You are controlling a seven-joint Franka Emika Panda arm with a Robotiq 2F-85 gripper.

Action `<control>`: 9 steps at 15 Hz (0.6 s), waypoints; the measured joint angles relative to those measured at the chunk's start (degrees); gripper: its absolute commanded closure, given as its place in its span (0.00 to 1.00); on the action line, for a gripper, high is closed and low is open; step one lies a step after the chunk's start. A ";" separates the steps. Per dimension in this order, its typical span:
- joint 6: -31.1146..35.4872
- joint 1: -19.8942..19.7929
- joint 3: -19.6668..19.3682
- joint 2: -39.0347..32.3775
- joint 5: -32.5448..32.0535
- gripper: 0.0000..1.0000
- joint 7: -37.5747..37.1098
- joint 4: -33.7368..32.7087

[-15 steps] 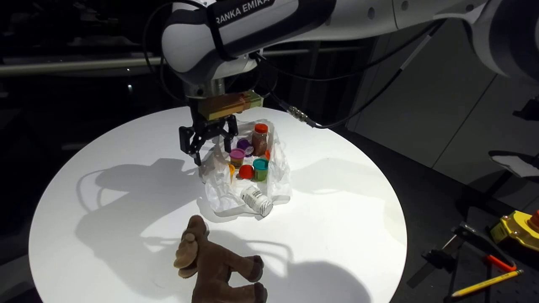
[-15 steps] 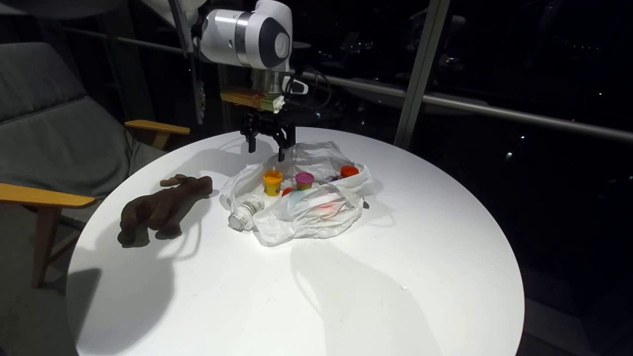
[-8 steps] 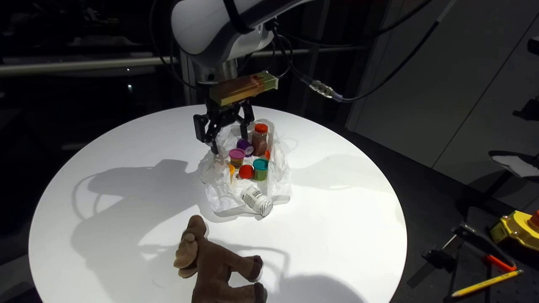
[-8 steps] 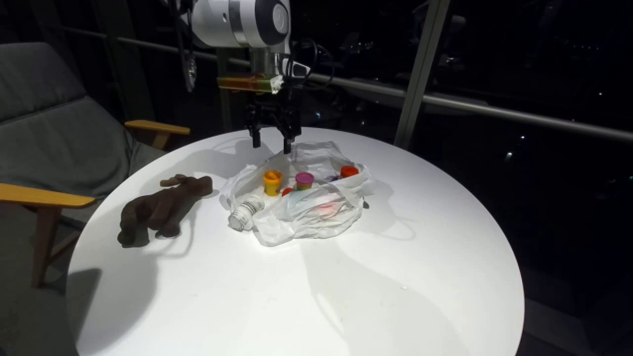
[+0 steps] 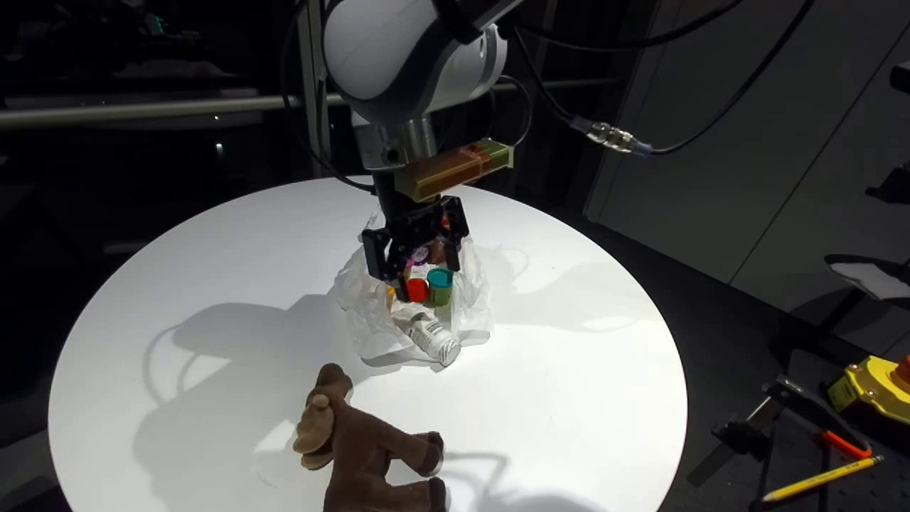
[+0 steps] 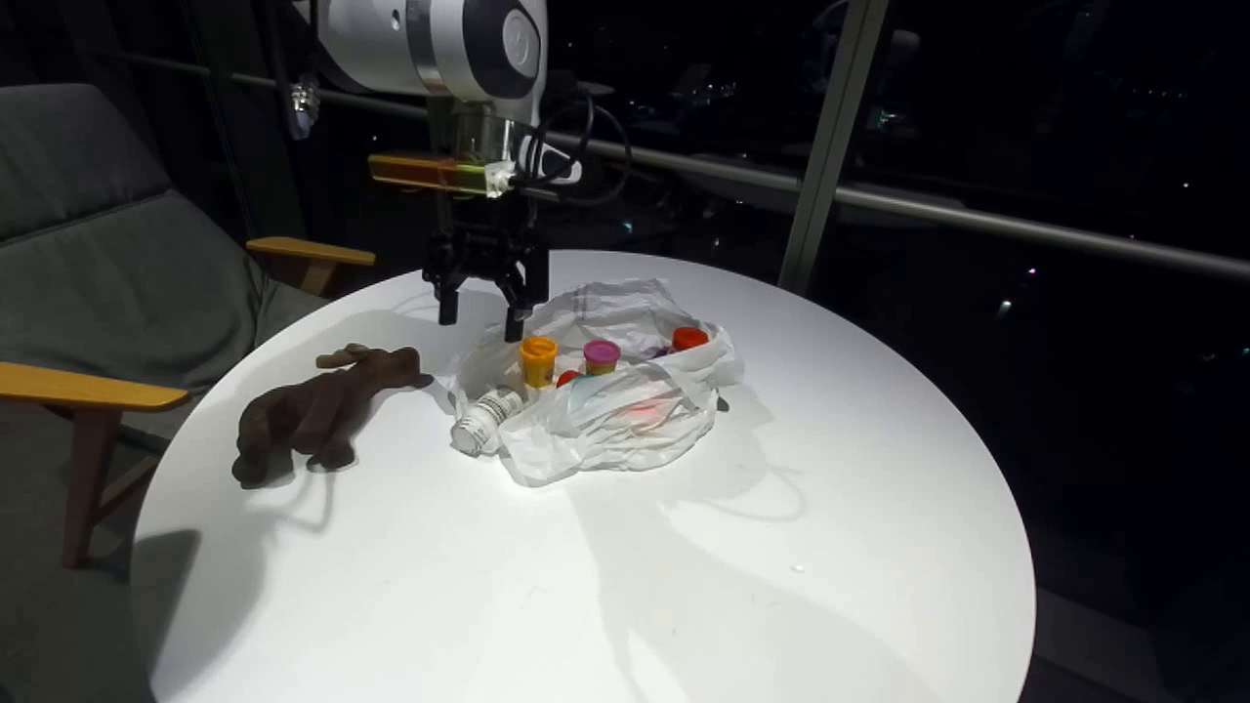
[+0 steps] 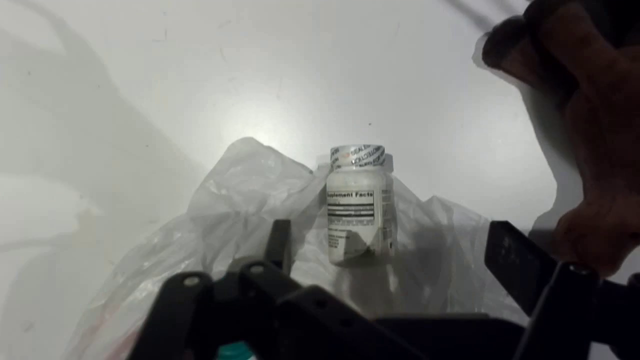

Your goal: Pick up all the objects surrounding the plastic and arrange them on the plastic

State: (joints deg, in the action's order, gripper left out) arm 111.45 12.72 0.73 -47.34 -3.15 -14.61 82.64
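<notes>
The brown plush animal (image 5: 370, 455) lies on the table apart from the plastic (image 6: 576, 454), a crumpled white translucent bag. On that bag stand an orange cup (image 6: 538, 363), a pink-lidded cup (image 6: 602, 357), a teal-lidded green cup (image 5: 440, 286), a red piece (image 5: 416, 290) and a red-capped jar (image 6: 689, 339); something purple (image 5: 420, 255) is partly hidden. A white labelled bottle (image 7: 357, 210) rests on its side at the bag's edge, cap outward. My gripper (image 7: 392, 250) hangs open above the bag, nothing between its fingers, with the bottle ahead of it in the wrist view.
All this sits on a round white table (image 5: 569, 398). A grey chair (image 6: 117, 205) with wooden armrests stands close to its rim on the plush's side. Beyond the table lie a yellow box (image 5: 871, 391) and a pencil (image 5: 825, 478).
My gripper rose slightly, then travelled over the bag toward the bottle, its jaws staying open. The plush, bottle and cups have kept their places.
</notes>
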 measured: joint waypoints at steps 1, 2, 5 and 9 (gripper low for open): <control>0.51 -0.06 0.51 1.23 0.10 0.00 0.43 2.78; 1.02 -0.10 1.04 2.43 0.19 0.00 0.93 5.52; 4.99 0.05 2.38 5.91 -0.15 0.00 2.32 14.31; 15.99 1.11 2.56 9.69 -3.66 0.00 2.74 27.01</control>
State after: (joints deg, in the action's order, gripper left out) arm 127.44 13.83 3.29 -37.65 -6.81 -11.87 109.66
